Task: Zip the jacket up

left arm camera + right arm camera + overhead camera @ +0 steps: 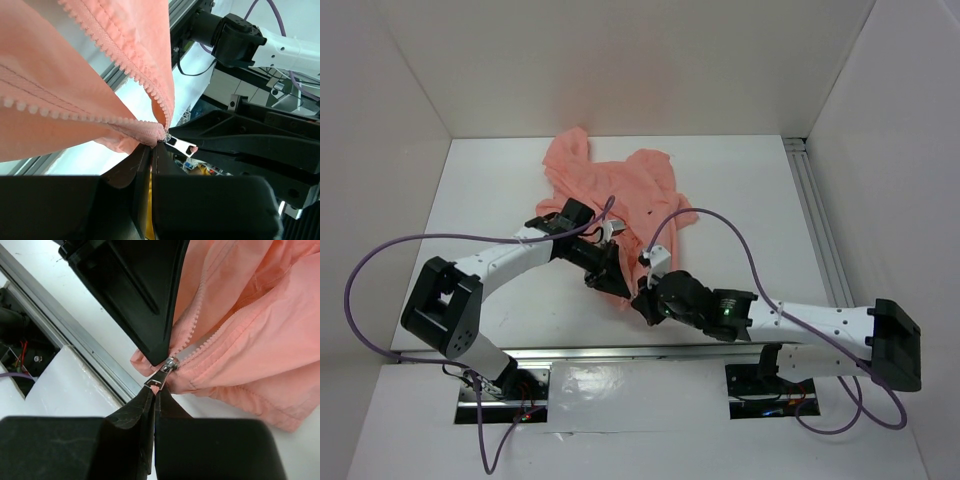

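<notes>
table (pixel 490 200), white and boxed in by pale walls on three sides, holds the whole scene. the jacket (pixel 620 180), salmon pink and crumpled, lies around the middle toward the far wall, and its near corner reaches back toward the arm bases.

the left arm (pixel 500 262) comes in from the left and the right arm (pixel 810 322) from the right. each trails a purple cable (pixel 380 255), and they meet at that near corner of the fabric.

the left gripper (pixel 605 265) sits just beside the right gripper (pixel 648 300), almost tip to tip. in the left wrist view the left gripper (pixel 151 150) has its fingers pressed flat together, with the jacket's bottom edge pinched between them right under the foot of the zip. in the right wrist view the right gripper (pixel 154 395) is also closed narrow, its tips clamped on the zipper pull (pixel 156 381). one black finger of the left gripper fills the upper left of that view and touches the fabric beside the slider.

the zipper teeth (pixel 120 62) run in two pink rows that spread apart in a v above the slider (pixel 171 363), so the front is open along all that shows. the slider, small and silvery, sits at the very bottom of the zip where the rows join. the pale pull hangs from it, touching both grippers' tips.
</notes>
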You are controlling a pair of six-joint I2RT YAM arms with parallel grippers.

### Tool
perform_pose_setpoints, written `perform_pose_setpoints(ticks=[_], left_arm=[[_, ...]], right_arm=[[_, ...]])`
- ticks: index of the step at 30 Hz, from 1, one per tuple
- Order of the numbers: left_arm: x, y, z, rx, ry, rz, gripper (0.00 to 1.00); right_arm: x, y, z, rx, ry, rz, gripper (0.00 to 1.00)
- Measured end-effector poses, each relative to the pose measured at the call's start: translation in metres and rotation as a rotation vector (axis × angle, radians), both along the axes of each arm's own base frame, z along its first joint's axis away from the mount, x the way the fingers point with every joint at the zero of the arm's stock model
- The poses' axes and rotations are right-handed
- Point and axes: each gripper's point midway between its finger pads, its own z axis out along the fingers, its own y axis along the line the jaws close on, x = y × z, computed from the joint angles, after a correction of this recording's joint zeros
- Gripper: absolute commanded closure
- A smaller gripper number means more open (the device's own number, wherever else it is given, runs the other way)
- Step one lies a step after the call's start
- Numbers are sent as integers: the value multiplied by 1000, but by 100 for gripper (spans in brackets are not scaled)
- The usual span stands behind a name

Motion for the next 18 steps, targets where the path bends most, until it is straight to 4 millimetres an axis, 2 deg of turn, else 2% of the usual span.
perform_pose_setpoints(ticks=[7,18], left_arm=[[3,0,-1,-7,-39,-10,100],[1,4,-9,17,-46,-17,100]], right_arm=[[20,-4,5,23,73,38,100],[25,-2,3,63,192,144,100]])
